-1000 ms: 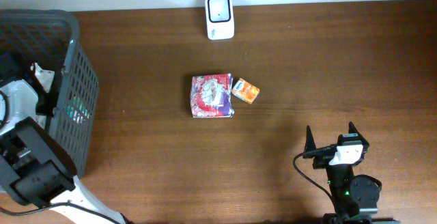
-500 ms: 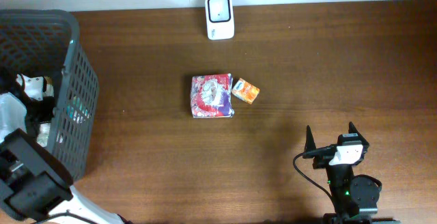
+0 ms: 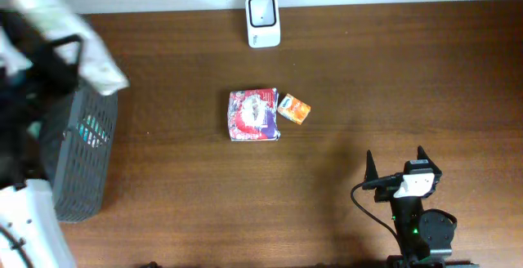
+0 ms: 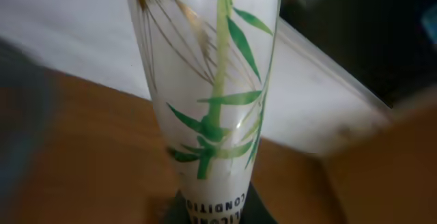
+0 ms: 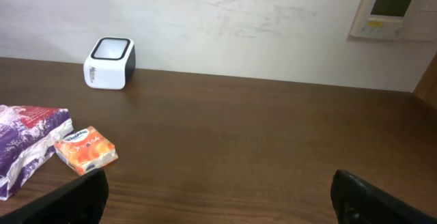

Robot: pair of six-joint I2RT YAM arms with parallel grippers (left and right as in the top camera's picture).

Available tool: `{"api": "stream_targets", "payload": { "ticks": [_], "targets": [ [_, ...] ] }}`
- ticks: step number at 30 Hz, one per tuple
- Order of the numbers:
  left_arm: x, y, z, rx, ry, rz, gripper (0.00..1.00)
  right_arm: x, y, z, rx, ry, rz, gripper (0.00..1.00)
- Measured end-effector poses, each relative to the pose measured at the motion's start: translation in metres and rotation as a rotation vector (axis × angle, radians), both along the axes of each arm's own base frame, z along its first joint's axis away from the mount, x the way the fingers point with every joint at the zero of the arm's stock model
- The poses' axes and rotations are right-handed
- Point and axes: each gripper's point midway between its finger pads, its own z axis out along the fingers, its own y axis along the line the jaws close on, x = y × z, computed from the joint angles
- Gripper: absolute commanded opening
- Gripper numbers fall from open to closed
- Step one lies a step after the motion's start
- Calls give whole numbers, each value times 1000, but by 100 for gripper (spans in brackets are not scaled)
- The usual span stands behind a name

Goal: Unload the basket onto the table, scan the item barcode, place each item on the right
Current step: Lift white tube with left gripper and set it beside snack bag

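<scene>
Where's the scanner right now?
The scanner stands at the far edge of the table, top centre in the overhead view, beyond the red packet and orange box. In the right wrist view it is at upper left.

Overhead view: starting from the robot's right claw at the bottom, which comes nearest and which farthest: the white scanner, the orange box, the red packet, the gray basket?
1. orange box, up and to the left of the right gripper.
2. red packet, touching the box's left side.
3. white scanner, at the table's far edge.
4. gray basket, at the far left.
</scene>
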Motion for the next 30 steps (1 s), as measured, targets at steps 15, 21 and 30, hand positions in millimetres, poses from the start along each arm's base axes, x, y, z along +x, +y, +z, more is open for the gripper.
{"api": "stream_targets", "payload": {
  "ticks": [15,21,30],
  "targets": [
    [13,-229,-136,578,205,-527,0,0,0,0,0,0,0,99],
    [42,-187,-243,784,544,-354,0,0,0,0,0,0,0,99],
    [34,-161,-376,854,941,-255,31,0,0,0,0,0,0,99]
  ]
}}
